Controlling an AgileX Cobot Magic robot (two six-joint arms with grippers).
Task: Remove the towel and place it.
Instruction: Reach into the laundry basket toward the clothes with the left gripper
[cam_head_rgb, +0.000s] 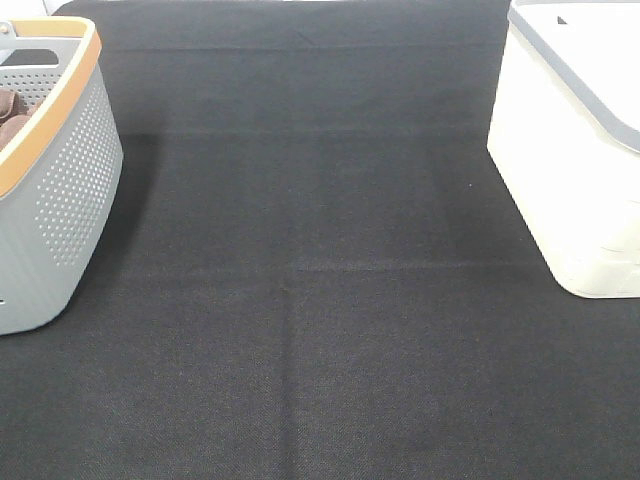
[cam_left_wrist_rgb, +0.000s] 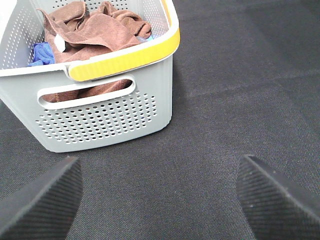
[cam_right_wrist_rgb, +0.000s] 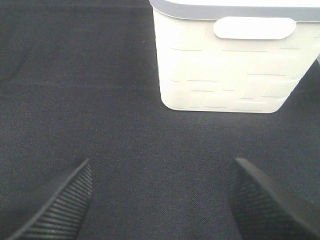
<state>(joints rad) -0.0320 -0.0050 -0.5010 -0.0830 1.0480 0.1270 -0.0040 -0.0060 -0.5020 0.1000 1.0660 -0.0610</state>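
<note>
Left wrist view: reddish-brown towel crumpled in the grey basket; left gripper spread wide.

No writing can be read, not even on the white tag of the towel.

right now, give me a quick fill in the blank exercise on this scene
1. The brown towel lies bunched in the grey basket, next to a ____ cloth.
2. The left gripper is ____ and holds nothing.
3. In the exterior high view, the white bin stands on the ____ side.
Missing words: blue; open; right.
</note>
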